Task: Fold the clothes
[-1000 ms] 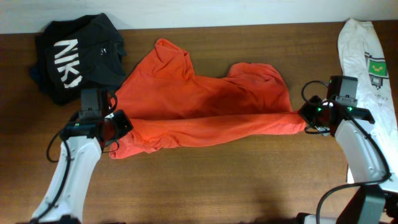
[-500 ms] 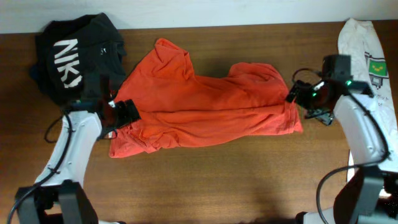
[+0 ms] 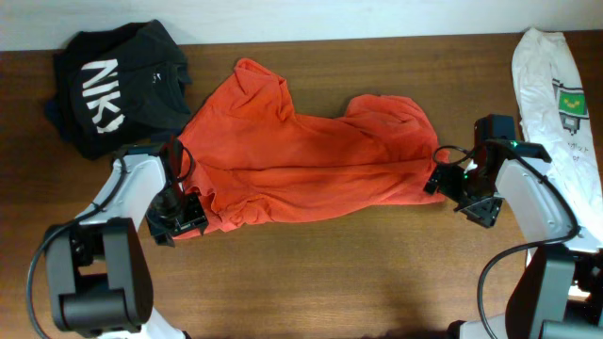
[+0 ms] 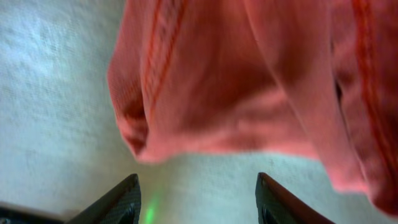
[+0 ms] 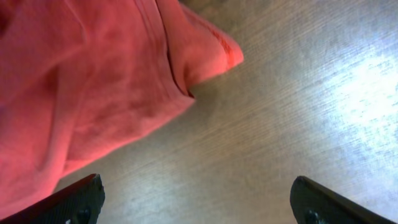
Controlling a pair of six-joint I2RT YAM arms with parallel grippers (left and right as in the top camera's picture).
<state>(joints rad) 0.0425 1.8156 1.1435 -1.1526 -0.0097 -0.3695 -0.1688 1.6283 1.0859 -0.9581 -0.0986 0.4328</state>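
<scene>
across the table (image 3: 330, 273) the orange-red t-shirt (image 3: 311, 169) runs left to right — i see the left gripper (image 3: 184, 215) at its left end, the right gripper (image 3: 445, 184) at its right, both spread and empty.

The left gripper (image 3: 191, 213) and right gripper (image 3: 441, 183) have let go of the shirt (image 3: 311, 165) and backed off. Their jaws now stand apart, and the dropped folded edge lies just ahead of each.

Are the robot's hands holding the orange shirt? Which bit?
No, nothing is held. The left gripper and right gripper are both open; the orange shirt lies on the table just ahead of them.
</scene>
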